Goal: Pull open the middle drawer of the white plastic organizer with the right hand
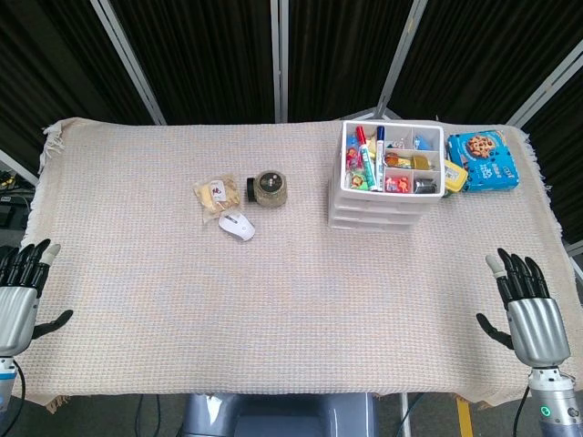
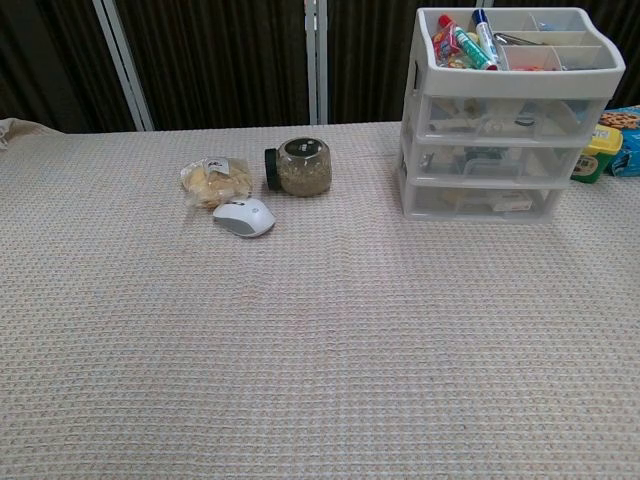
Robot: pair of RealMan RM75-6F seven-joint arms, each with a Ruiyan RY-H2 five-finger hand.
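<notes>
The right hand [image 1: 526, 300] is held raised over the near right table edge, fingers spread wide and holding nothing. The left hand [image 1: 20, 282] is raised likewise spread and empty at the near left edge, much farther from the work. The white plastic three-drawer organizer [image 2: 505, 120] is standing well ahead of the right hand and somewhat inboard, its drawer fronts facing the robot. The translucent middle drawer [image 2: 505, 160] is sitting closed, its long axis running across the table. Judgement: a forward reach is needed; smooth plastic may slip on the woven beige tablecloth [image 1: 273, 309].
</notes>
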